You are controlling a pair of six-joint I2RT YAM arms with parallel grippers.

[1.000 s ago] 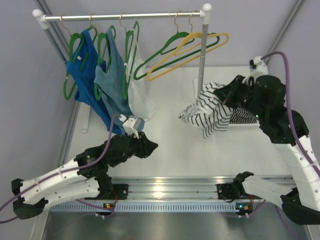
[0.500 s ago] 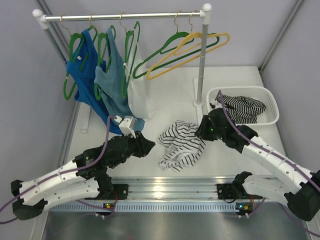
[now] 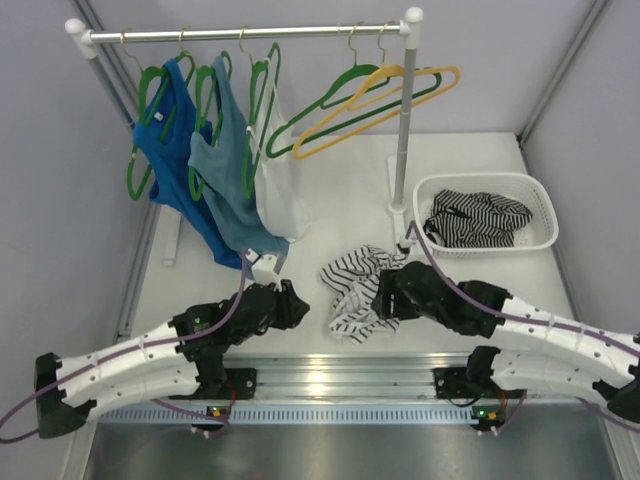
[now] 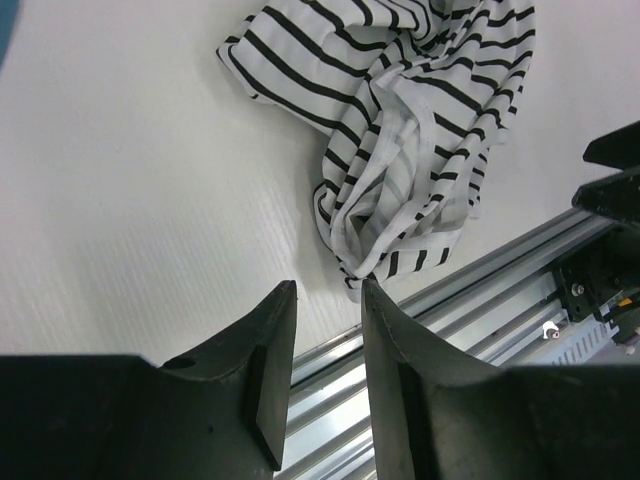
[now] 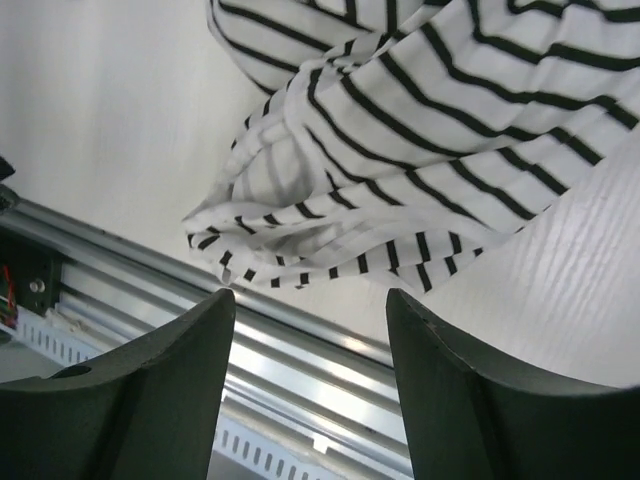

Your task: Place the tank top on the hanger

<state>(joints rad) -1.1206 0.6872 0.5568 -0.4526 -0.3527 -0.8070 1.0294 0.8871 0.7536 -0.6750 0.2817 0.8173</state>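
The tank top (image 3: 357,290) lies in a crumpled heap on the white bench (image 3: 330,200), near the front edge and between the two arms. The right claw (image 3: 385,293) sits at the heap's right side with its jaws spread wide. In the right wrist view the two dark fingers (image 5: 150,400) stand well apart below the cloth (image 5: 420,150) and clamp nothing. Whether the fingertips brush the fabric cannot be told. The left claw (image 3: 297,305) hangs just left of the heap with its jaws parted by a narrow gap and nothing held. In its own view the claw (image 4: 326,290) points at the garment's near corner (image 4: 400,150) without touching it.

From above, the heap's long axis runs on a slant, its far end toward the right and its near end toward the left. Which end is neck and which is hem cannot be made out. The top is soft white cloth with thin black stripes. It is folded over itself so that the stripes run several ways, and a white-bound edge curls through the middle.

An aluminium rail (image 3: 330,375) runs along the bench just in front of it. To the right, a white basket (image 3: 540,215) holds a darker striped garment (image 3: 480,217). At the back, the hanger (image 3: 330,92), green and bare, hangs from a clothes rail (image 3: 250,33) beside a yellow hanger (image 3: 440,72).
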